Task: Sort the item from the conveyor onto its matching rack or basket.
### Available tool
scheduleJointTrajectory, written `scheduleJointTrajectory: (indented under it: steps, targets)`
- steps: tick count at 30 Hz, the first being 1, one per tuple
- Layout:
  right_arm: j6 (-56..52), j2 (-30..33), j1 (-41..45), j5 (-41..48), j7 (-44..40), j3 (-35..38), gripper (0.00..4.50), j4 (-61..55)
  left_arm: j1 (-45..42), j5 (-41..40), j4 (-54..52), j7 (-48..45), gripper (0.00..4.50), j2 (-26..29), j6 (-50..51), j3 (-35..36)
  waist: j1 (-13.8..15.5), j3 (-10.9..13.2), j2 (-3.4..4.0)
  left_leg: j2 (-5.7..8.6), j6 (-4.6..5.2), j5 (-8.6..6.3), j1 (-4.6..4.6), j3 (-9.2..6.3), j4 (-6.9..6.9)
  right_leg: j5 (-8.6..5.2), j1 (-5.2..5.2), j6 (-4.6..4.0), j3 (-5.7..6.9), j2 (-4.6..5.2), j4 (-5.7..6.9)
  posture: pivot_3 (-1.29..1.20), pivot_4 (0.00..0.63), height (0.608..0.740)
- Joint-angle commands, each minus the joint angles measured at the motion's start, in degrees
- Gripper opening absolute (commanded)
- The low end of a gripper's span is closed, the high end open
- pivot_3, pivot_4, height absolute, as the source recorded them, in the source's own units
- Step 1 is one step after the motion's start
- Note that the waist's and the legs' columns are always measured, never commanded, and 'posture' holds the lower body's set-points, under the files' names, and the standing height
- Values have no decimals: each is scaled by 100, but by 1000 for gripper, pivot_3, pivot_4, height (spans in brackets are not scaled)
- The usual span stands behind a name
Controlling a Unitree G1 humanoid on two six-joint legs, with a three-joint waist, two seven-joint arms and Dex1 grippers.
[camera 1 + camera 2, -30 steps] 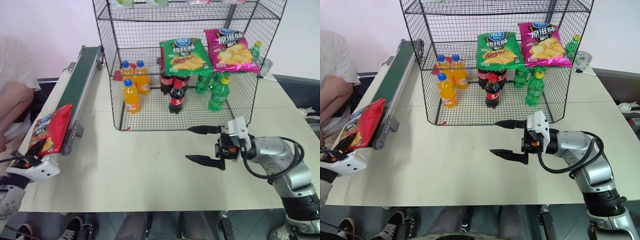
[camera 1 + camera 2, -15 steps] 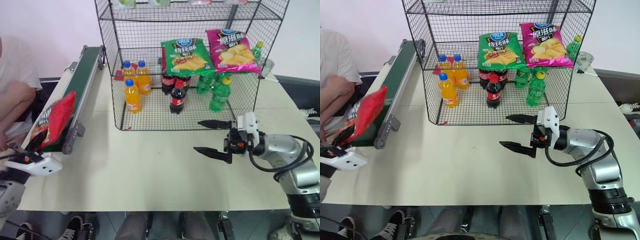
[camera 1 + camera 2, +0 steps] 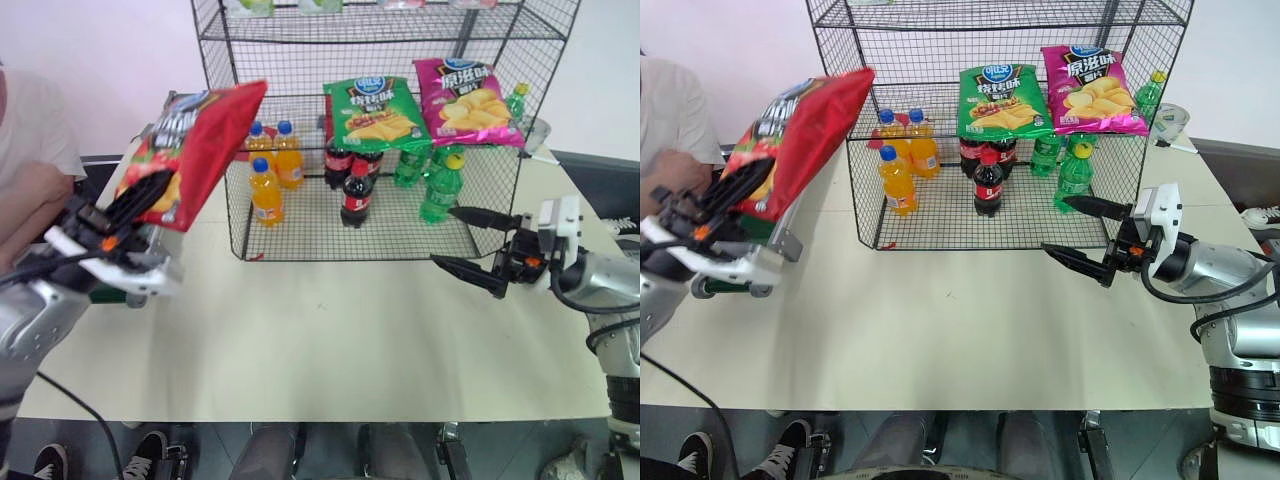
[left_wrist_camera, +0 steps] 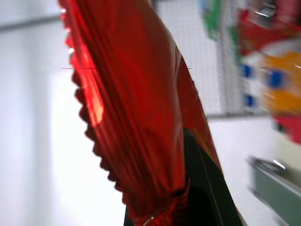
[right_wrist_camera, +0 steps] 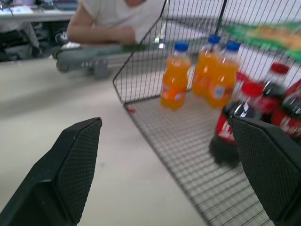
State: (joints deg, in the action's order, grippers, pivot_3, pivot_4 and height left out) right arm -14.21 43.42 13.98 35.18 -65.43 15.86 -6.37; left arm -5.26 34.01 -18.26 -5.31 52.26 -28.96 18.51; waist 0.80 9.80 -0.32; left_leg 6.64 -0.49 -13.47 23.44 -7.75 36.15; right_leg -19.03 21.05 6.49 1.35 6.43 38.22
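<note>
We see the red chip bag (image 3: 190,150), crinkly foil with a blue oval logo, pictured yellow chips and a serrated edge, pinched at its lower end by our left gripper (image 3: 125,205) and raised beside the black wire rack (image 3: 380,130). Our right gripper (image 3: 1090,238) hovers wide-spread over the table (image 3: 330,340), empty.

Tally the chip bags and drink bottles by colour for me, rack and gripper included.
Red chip bag, held in the left gripper: 1
Green chip bag: 1
Pink chip bag: 1
Orange soda bottles: 3
Cola bottles: at least 3, those behind are partly hidden
Green soda bottles: at least 3
Total: at least 12
</note>
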Motion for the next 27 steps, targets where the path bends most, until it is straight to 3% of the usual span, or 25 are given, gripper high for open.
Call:
scheduleJointTrajectory:
  steps: [1,6,14,27]
  targets:
    - [49,-110,110,88,159,71,4500,-146,-981,406,296,-15,53,-259,219,-740,-3,0,-1,0,-1,1,0,0,1,0,0,0,1,-2,1,0,150,740]
    - [71,-162,124,21,275,39,4500,-230,-1920,670,1506,408,53,-681,-142,-1581,-82,0,3,-3,-39,23,1,8,-6,1,11,2,-2,-7,4,0,150,740]
    - [-42,-119,-16,312,350,272,4500,-592,-2677,1023,2806,1094,53,-851,-79,-2006,-127,2,-1,-3,-38,24,3,5,-3,1,13,2,-6,-8,11,0,150,740]
    - [643,-1227,290,114,1558,160,4500,-973,-4111,1643,4437,1577,53,-1431,557,-2983,-152,-1,-10,1,-45,29,6,6,1,1,23,6,-5,-7,25,0,150,740]
